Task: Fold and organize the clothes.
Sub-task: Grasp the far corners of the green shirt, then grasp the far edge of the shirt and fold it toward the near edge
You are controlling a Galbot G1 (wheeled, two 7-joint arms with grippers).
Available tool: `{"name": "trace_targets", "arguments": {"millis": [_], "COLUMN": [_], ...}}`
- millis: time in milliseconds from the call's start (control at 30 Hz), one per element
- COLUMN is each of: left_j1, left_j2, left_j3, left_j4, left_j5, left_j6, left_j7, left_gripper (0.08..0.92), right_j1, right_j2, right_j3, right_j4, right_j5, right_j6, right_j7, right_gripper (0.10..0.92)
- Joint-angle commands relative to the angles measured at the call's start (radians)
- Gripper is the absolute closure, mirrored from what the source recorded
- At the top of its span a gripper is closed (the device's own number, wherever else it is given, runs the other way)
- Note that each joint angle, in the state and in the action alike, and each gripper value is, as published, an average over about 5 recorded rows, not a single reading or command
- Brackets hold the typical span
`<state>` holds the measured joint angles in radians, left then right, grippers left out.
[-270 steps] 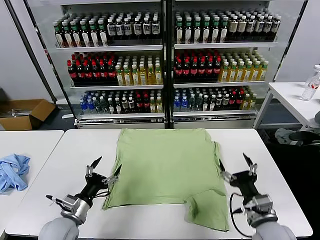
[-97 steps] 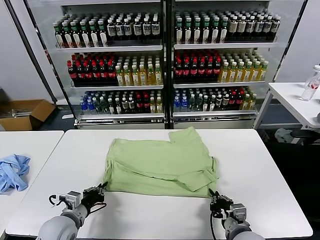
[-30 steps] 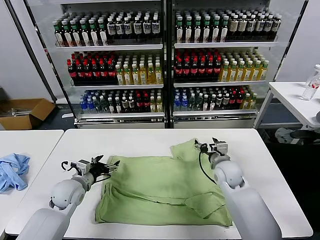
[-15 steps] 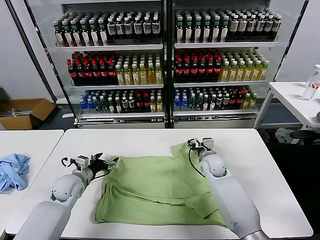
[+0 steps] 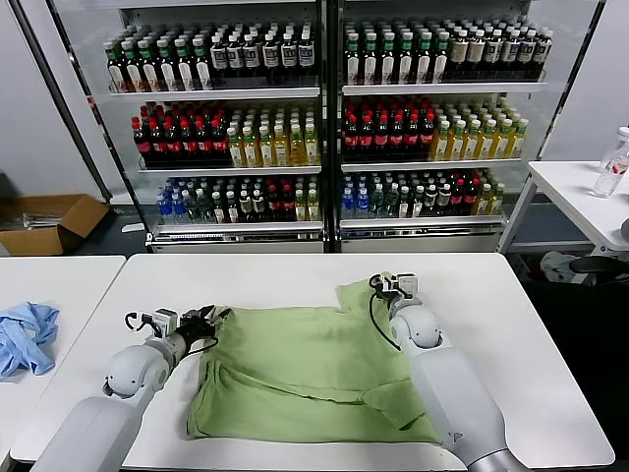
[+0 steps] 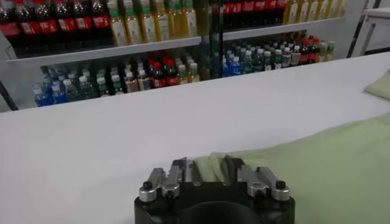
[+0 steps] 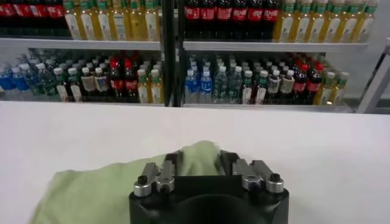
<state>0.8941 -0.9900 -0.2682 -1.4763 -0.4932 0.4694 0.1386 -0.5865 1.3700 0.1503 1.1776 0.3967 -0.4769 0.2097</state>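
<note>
— Where was the polo shirt (image 5: 305,369)?

— Lying half-folded on the white table (image 5: 531,334). My left gripper (image 5: 208,318) pinched its far left corner; my right gripper (image 5: 381,285) looked clamped on the far right corner, though the fingertips sat mostly hidden.

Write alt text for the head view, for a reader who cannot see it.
A light green shirt, partly folded, lies on a white table; the left gripper holds its far left corner and the right gripper its far right corner. Behind stand coolers of bottled drinks.
</note>
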Motion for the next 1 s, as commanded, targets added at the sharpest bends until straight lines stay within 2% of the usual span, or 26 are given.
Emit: {"name": "trace_targets", "arguments": {"millis": [33,233,300,400,500,667,767,1000], "left_j1": [0.011,0.022,0.034,0.074,0.155,0.314,0.372,0.427], "left_j2": [0.0,0.001,0.005,0.026,0.063,0.09,0.088,0.091], "left_j3": [-0.004,-0.017,-0.03,-0.058,-0.095,-0.153,-0.182,-0.22], "left_j4": [0.003,-0.012,-0.034,-0.107,-0.224,-0.349,-0.351,-0.335], "left_j5": [0.017,0.016,-0.008,-0.071,-0.118,-0.134,-0.125,-0.106], "left_j6": [-0.012,-0.046,-0.064,-0.087,-0.098,-0.124,-0.138,-0.154], "left_j7": [0.013,0.042,0.045,0.034,0.022,0.023,0.027,0.04], "left_gripper": [0.614,0.804,0.86,0.907,0.914,0.914,0.914,0.914], "right_j1": [0.01,-0.006,-0.041,-0.127,-0.239,-0.479,-0.597,-0.788], "right_j2": [0.007,-0.005,-0.026,-0.087,-0.163,-0.245,-0.246,-0.226], "right_j3": [-0.004,0.0,0.002,0.008,0.036,0.106,0.142,0.223], "right_j4": [-0.024,0.032,0.12,0.353,0.594,0.872,0.959,1.057], "right_j5": [-0.021,-0.02,0.024,0.12,0.169,0.196,0.158,0.064], "right_j6": [0.018,0.085,0.075,0.013,-0.048,-0.094,-0.09,-0.082], "right_j7": [-0.016,-0.014,0.001,0.038,0.065,0.103,0.11,0.101], "right_gripper": [0.7,0.871,0.909,0.921,0.921,0.921,0.921,0.921]}}
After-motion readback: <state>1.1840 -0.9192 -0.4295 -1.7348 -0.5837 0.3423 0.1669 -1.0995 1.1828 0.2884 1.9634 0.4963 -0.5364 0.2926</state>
